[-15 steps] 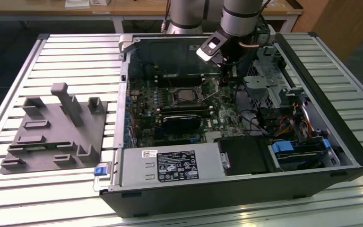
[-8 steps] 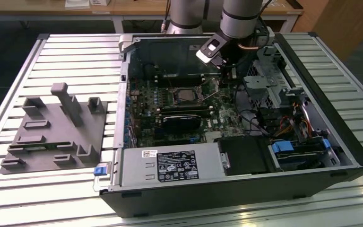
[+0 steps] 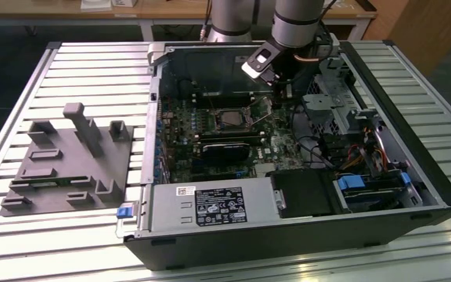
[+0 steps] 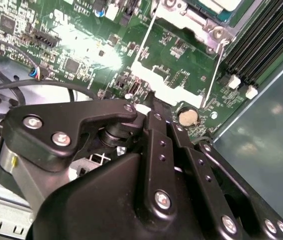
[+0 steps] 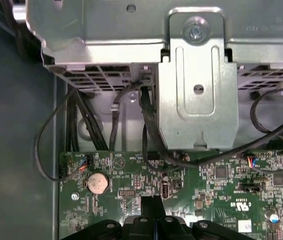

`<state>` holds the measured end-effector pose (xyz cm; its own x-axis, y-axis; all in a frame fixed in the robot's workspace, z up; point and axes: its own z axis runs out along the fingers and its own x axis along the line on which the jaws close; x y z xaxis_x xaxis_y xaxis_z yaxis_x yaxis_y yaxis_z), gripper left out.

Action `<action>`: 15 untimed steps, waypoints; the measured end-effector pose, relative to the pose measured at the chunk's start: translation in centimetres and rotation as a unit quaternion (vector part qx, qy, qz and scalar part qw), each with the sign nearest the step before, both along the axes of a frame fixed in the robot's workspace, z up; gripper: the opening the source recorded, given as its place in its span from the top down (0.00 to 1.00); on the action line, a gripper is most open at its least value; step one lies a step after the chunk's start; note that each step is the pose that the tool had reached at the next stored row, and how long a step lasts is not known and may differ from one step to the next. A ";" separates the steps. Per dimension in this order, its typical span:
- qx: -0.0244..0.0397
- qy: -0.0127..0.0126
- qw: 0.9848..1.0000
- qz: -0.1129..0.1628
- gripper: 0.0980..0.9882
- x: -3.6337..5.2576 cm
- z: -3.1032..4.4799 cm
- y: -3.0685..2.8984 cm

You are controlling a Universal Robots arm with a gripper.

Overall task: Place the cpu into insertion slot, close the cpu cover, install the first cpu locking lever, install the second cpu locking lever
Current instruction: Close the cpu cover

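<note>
- Silvery-beige metal top of cpu [image 3: 229, 118] noted at centre of slot [image 3: 213, 117], on green board [image 3: 180, 147] inside open case [image 3: 304, 247], exterior view.
- Reads as seated flat in slot.
- Judged light, thin, stiff and smooth on top, so apt to slip. Underside contacts and slot pins likely fragile.
- If handled: take by two opposite edges, keep level, add no downward force. Avoid underside.
- Cannot tell whether cover lies shut over it.
- Two thin bright rods [image 4: 214, 75] seen running from socket metalwork [image 4: 184, 17] toward fingertips, second wrist view. Possibly locking levers, not certain.
- If levers: judged springy wire. Best gripped near free end; expect push-back.
- Gripper [image 5: 153, 204] hanging low over board beside slot, near coin cell [image 5: 97, 183], metal drive cage [image 5: 196, 90] close by.
- Fingers [image 4: 157, 135] pressed together, nothing visibly between. Cannot rule out something thin at tips.
- Clear of cpu, not touching it.
</note>
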<state>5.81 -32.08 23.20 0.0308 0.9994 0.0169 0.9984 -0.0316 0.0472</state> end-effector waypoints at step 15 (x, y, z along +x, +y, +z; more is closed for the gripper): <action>0.002 0.000 1.000 0.000 0.99 -3.75 0.00 0.00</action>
